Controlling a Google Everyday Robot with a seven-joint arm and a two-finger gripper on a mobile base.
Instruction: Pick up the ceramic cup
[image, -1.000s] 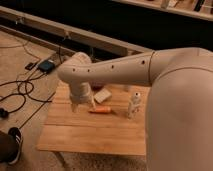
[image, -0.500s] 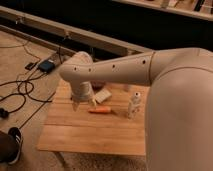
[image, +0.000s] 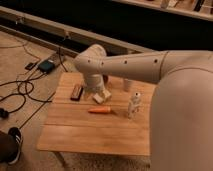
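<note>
The ceramic cup (image: 128, 85) is off-white and stands at the back of the wooden table (image: 95, 132), partly hidden under my forearm. My gripper (image: 98, 93) hangs from the white arm over the back middle of the table, left of the cup and apart from it. A small white blocky object (image: 104, 96) lies right at the gripper. A dark maroon bowl (image: 106, 79) shows just behind the gripper.
A slim white bottle (image: 133, 105) stands right of centre. An orange carrot-like item (image: 101, 110) lies in the middle. A dark flat rectangular object (image: 76, 92) lies at the left. Cables and a small box (image: 46, 65) lie on the floor to the left.
The arm's wrist and gripper have moved to the right and slightly back over the table, nearer the cup. The objects on the table have not moved.
</note>
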